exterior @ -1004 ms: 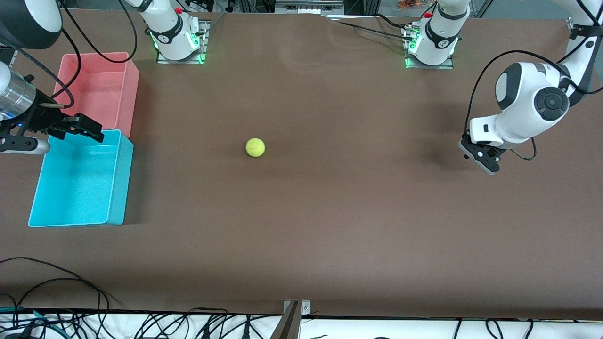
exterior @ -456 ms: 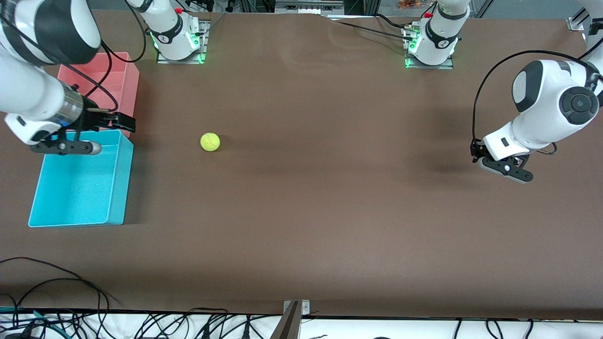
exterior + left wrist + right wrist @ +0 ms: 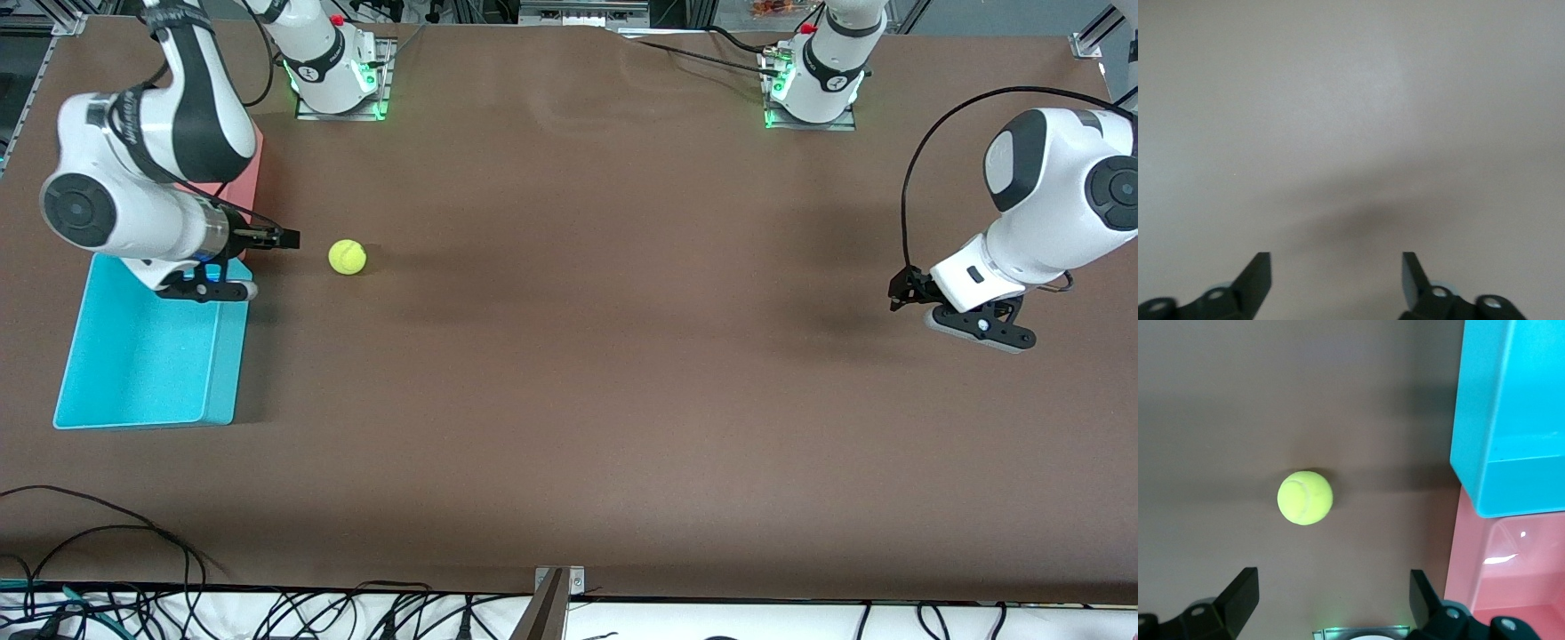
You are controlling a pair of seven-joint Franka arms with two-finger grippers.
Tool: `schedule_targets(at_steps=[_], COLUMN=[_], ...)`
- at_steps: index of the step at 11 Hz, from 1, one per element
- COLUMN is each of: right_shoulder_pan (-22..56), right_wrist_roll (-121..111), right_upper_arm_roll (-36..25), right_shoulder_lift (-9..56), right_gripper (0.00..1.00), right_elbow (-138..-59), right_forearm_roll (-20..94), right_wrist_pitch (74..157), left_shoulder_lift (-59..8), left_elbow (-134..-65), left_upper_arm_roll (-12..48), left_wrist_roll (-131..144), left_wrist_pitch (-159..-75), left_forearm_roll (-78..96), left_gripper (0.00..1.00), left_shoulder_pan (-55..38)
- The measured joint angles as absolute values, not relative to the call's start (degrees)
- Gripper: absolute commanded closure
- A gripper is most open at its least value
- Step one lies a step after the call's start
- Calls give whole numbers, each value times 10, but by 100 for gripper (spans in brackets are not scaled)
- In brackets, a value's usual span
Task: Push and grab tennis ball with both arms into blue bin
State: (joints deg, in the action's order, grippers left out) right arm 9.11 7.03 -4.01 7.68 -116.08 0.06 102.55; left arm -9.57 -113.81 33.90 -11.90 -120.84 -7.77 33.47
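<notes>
The tennis ball [image 3: 347, 257] lies on the brown table, a short way from the corner of the blue bin [image 3: 228, 356], toward the right arm's end. My right gripper [image 3: 286, 238] is open and points at the ball from the bins, with a small gap between them. In the right wrist view the ball [image 3: 1305, 497] sits ahead of the open right gripper [image 3: 1333, 593], beside the blue bin [image 3: 1505, 420]. My left gripper [image 3: 898, 292] hangs open and empty over bare table at the left arm's end. The left wrist view shows only the left gripper [image 3: 1336, 270] above the table.
A pink bin [image 3: 252, 178] stands against the blue bin, farther from the front camera, mostly hidden by the right arm; it shows as the pink bin [image 3: 1511, 573] in the right wrist view. Both arm bases [image 3: 338, 84] glow green. Cables [image 3: 107, 533] trail along the table's nearest edge.
The ball has rolled toward the bins. My right gripper swung out from over the blue bin to meet it. My left gripper has opened and drawn back toward its end of the table.
</notes>
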Motion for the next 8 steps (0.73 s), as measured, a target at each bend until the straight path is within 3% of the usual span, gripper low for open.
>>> schedule_targets(at_steps=[4, 8], right_shoulder_pan=[90, 85], right_wrist_roll=[111, 128], right_upper_arm_roll=[-43, -63], right_shoulder_lift=[78, 106], right_gripper=[0, 0], right_elbow=[-1259, -1351], right_forearm_roll=[-60, -86], right_wrist_pitch=[1077, 1193], left_shoulder_lift=[-78, -49], left_elbow=[-1096, -1030], left_upper_arm_roll=[226, 131], left_wrist_roll=[30, 49], left_wrist_pitch=[-1163, -1101], left_forearm_roll=[-73, -5], left_gripper=[0, 0], left_shoulder_pan=[161, 96])
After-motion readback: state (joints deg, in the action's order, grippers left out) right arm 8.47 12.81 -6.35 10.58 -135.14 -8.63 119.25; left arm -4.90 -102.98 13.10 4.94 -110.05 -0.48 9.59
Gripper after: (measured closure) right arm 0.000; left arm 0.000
